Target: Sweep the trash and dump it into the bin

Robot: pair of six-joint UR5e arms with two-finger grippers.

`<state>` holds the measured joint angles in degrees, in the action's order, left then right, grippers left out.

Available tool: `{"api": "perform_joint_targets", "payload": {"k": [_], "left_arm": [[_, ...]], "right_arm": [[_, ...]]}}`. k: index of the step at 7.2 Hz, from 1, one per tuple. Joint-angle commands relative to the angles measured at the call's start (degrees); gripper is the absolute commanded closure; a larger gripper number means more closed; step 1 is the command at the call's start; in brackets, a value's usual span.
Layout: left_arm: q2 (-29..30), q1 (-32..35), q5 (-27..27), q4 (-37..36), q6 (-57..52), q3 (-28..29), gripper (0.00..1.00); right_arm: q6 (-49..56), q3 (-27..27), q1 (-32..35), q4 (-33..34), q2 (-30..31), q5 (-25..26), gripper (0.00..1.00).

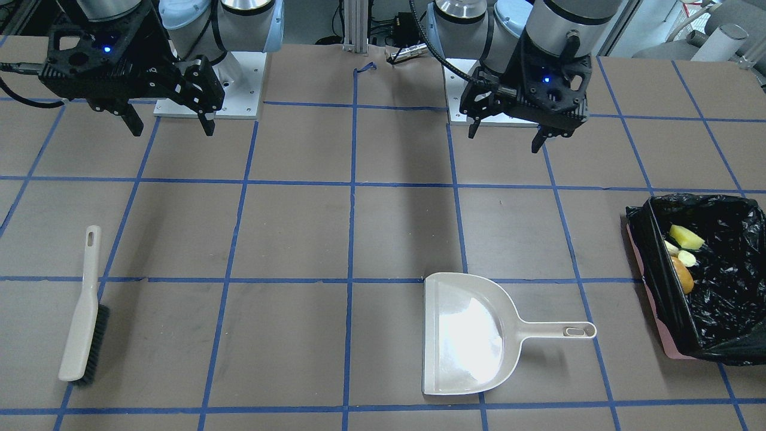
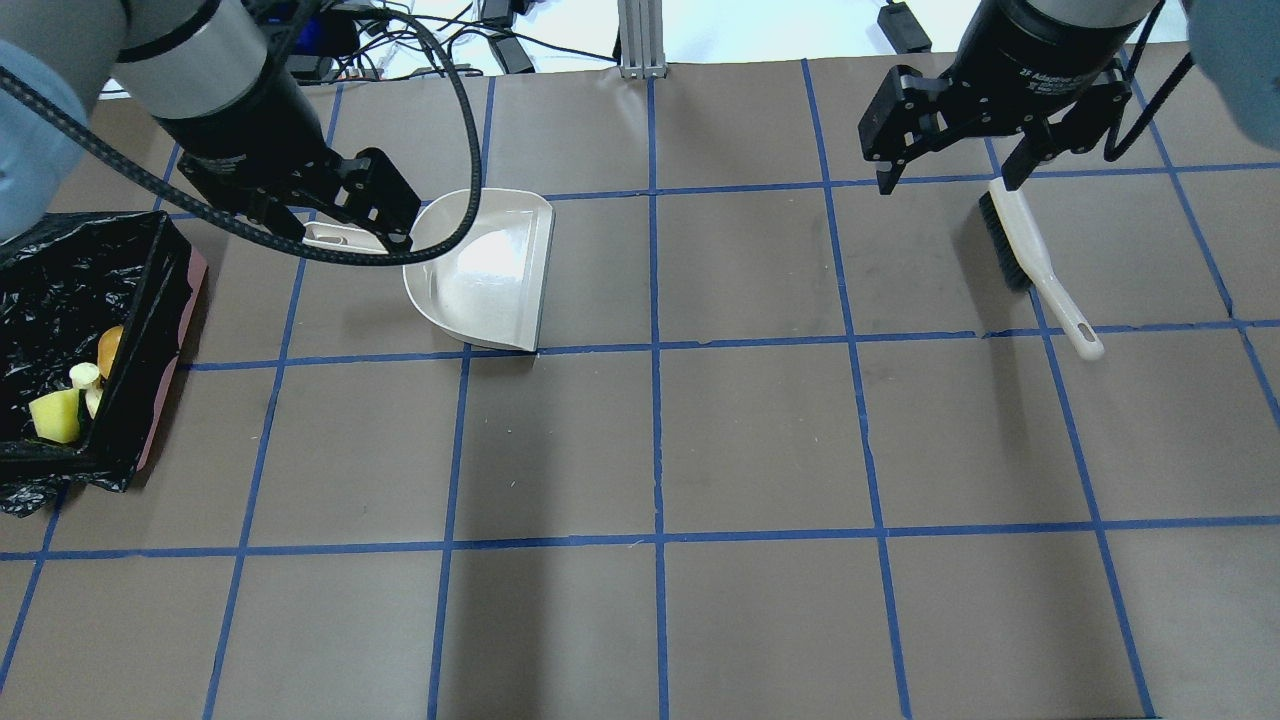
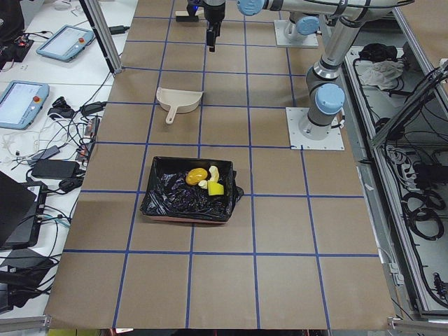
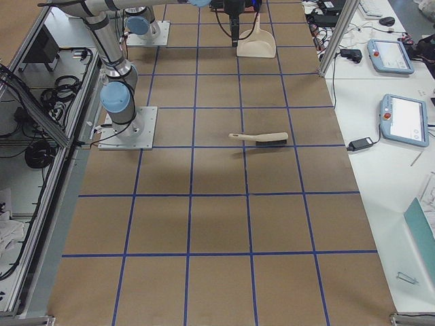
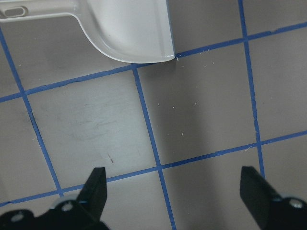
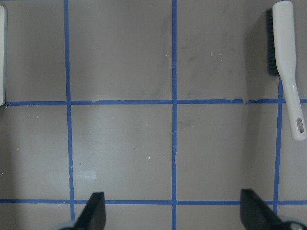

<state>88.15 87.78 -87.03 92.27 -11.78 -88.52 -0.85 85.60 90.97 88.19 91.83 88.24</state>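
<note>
left gripper [image 1: 504, 139] spread | right gripper [image 1: 173, 129] spread | trash [image 1: 685, 236] in bin [image 1: 664, 287] at desk [image 1: 395, 227] left edge, half hidden behind its wall | dustpan [image 2: 490, 270] handle partly behind left arm [image 2: 220, 90]

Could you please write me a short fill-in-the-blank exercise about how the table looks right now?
All ____ pieces of trash lie inside the bin.
The dustpan is ____, with no trash in it.
The jaws of the left gripper and the right gripper are ____.
The brush lies nearer the ____ gripper.
Missing words: three; empty; open; right.
</note>
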Motion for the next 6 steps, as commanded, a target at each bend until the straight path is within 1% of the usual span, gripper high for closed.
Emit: {"api": "perform_joint_targets", "payload": {"k": [1, 3, 4, 5, 6], "left_arm": [[-0.43, -2.08, -0.42, -1.91, 2.62, 0.01, 0.00], [0.70, -1.65, -0.42, -2.19, 11.91, 0.01, 0.00], [1.14, -1.47, -0.42, -3.84, 10.91, 0.01, 0.00], [1.93, -1.03, -0.34, -9.16, 9.51, -0.07, 0.01], [2.37, 0.97, -0.42, -10.00, 10.28, -0.07, 0.02]], "right_arm": [[-0.03, 0.00, 0.00, -0.04, 0.01, 0.00, 0.00], [-0.03, 0.00, 0.00, -0.04, 0.45, 0.00, 0.00], [-0.03, 0.00, 0.00, -0.04, 0.45, 0.00, 0.00], [0.14, 0.00, 0.00, -0.04, 0.37, 0.00, 0.00], [0.14, 0.00, 0.00, 0.14, 0.28, 0.00, 0.00]]}}
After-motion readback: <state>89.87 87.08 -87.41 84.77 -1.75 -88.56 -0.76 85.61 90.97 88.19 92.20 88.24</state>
